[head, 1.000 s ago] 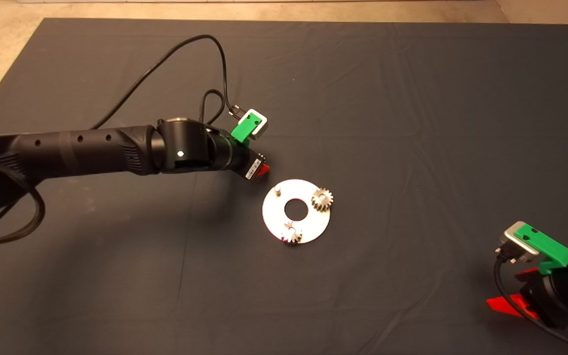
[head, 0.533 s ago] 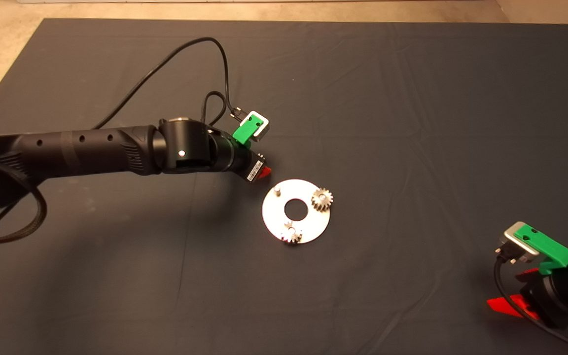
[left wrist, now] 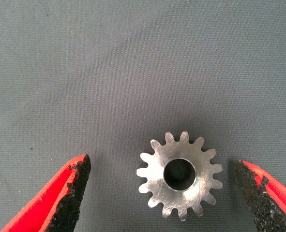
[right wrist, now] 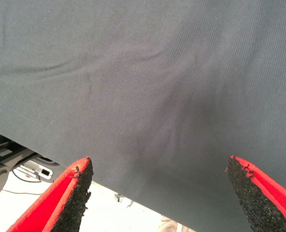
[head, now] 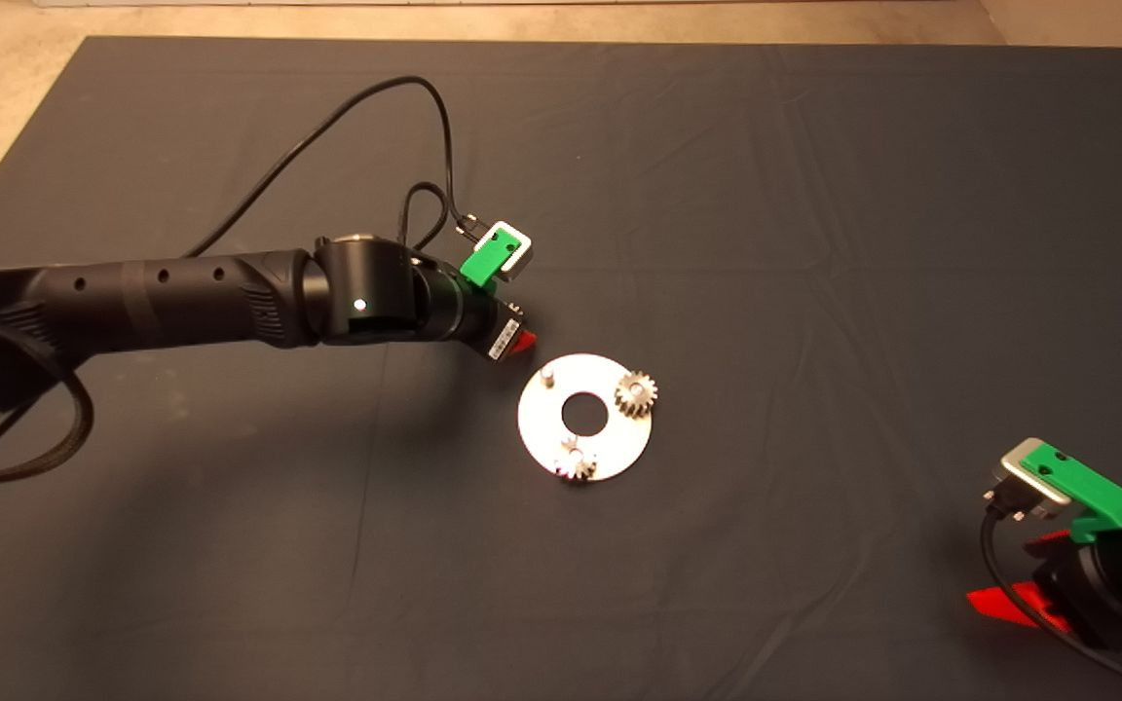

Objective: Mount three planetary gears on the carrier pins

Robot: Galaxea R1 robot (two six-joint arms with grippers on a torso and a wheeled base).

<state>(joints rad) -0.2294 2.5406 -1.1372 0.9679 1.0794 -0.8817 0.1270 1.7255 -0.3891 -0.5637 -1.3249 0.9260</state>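
While two gears sit on the carrier disc [head: 584,417], my left gripper [left wrist: 163,193] hangs over the third gear [left wrist: 179,174], jaws spread wide.

That loose gear lies flat on the mat [head: 814,243] between my fingers [left wrist: 72,186], touching neither, just beside the disc's upper-left edge. One gear [head: 636,393] rides the right pin, another [head: 575,465] the lower pin; the upper-left pin [head: 547,375] stands bare. My right gripper [right wrist: 157,193] waits, released, at the mat's lower right edge.

Shiny round disc [head: 534,428] flat on mat. Two toothed silver gears seated on pins: one at right edge [head: 636,393], one at near edge [head: 576,463]. Third pin [head: 546,374] bare. Third gear [left wrist: 179,175] flat on mat.
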